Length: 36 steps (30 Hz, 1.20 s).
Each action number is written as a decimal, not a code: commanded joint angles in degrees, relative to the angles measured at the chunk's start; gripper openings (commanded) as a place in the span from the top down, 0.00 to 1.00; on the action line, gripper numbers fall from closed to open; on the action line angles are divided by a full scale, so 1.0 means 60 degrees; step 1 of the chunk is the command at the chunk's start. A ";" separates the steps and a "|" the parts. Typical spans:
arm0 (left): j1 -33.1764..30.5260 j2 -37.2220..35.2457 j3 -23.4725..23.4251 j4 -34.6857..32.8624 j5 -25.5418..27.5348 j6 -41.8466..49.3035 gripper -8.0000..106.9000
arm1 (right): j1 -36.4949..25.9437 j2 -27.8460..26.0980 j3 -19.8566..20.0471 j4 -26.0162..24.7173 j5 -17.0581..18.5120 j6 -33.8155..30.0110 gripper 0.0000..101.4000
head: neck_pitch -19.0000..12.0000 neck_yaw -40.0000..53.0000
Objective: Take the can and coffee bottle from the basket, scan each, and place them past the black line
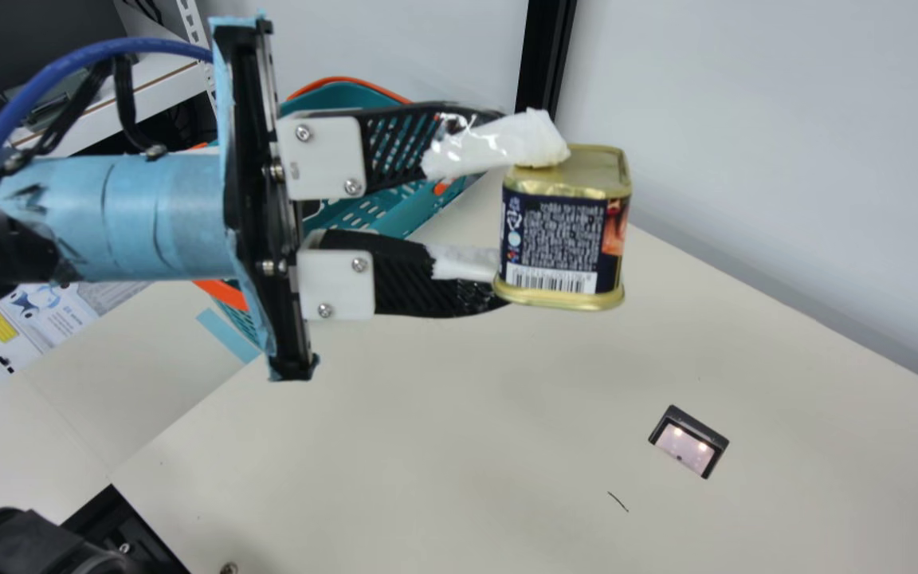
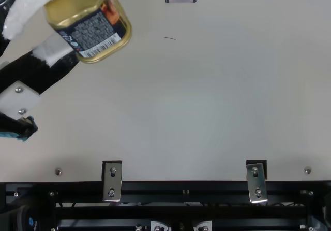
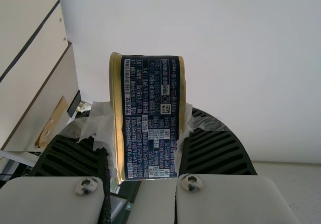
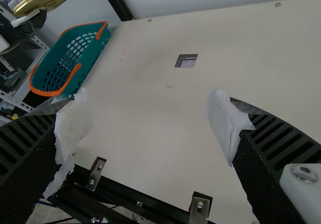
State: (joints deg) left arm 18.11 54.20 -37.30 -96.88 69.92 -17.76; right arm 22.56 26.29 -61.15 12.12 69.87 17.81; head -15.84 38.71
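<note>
Clearly stiff and probably rather weighty, the can [image 1: 562, 231] has smooth metal that could slip, so its two gold ends offer the best hold. The left end effector [image 1: 519, 206] grips it there above the tabletop [image 1: 427, 446], wrist towards nine o'clock in the main view; the scanner [image 1: 690, 446] sits at the can's five o'clock. The right end effector [image 4: 150, 121] is wide and empty.
</note>
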 commanded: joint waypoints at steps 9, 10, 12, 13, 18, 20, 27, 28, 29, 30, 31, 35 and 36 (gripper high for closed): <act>0.0000 0.0000 0.0000 0.0000 0.0000 0.0000 0.84 | 0.0000 0.0000 0.0000 0.0000 0.0000 0.0000 0.00 | -0.0184 0.0164; 0.0000 0.0000 0.0000 0.0000 0.0000 0.0000 0.84 | 0.0000 0.0000 0.0000 0.0000 0.0000 0.0000 0.00 | -0.0184 0.0164; 0.0000 0.0000 0.0000 0.0000 0.0000 0.0000 0.84 | 0.0000 0.0000 0.0000 0.0000 0.0000 0.0000 0.00 | -0.0184 0.0164; 0.0000 0.0000 0.0000 0.0000 0.0000 0.0000 0.84 | 0.0000 0.0000 0.0000 0.0000 0.0000 0.0000 0.00 | -0.0184 0.0164; -0.0008 0.0029 0.0013 -0.0018 -0.0003 0.0048 0.84 | 0.0000 0.0000 0.0000 0.0000 0.0000 0.0000 0.00 | -0.0184 0.0164; 0.0014 0.0070 -0.0049 0.0117 -0.0117 0.0207 0.84 | 0.0000 0.0000 0.0000 0.0000 0.0000 0.0000 0.00 | -0.0184 0.0164; -0.0121 0.0856 -0.1133 0.1553 -0.1389 0.2054 0.84 | 0.0000 0.0000 0.0000 0.0000 0.0000 0.0000 0.00 | -0.0184 0.0164; -0.0313 0.0989 -0.1348 0.1884 -0.1770 0.2436 0.84 | 0.0000 0.0000 0.0000 0.0000 0.0000 0.0000 0.00 | -0.0184 0.0164; -0.0511 0.1141 -0.1569 0.2247 -0.2157 0.2820 0.84 | 0.0000 0.0000 0.0000 0.0000 0.0000 0.0000 0.00 | -0.0184 0.0164; -0.0778 0.1331 -0.1776 0.2586 -0.2579 0.3218 0.84 | 0.0000 0.0000 0.0000 0.0000 0.0000 0.0000 0.00 | -0.0184 0.0164; -0.1054 0.1471 -0.1982 0.2984 -0.3058 0.3648 0.84 | 0.0000 0.0000 0.0000 0.0000 0.0000 0.0000 0.00 | -0.0184 0.0164; -0.2378 0.2037 -0.2616 0.4528 -0.5256 0.5064 0.84 | 0.0000 -0.0008 0.0000 0.0000 0.0000 0.0000 0.00 | -0.0184 0.0164; -0.2691 0.2171 -0.2710 0.4870 -0.5813 0.5387 0.84 | 0.0000 -0.0008 0.0000 0.0000 0.0000 0.0000 0.00 | -0.0184 0.0164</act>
State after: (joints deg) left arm 6.84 66.22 -52.46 -74.65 47.15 8.46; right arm 22.56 26.24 -61.15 12.12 69.87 17.81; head -15.84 38.71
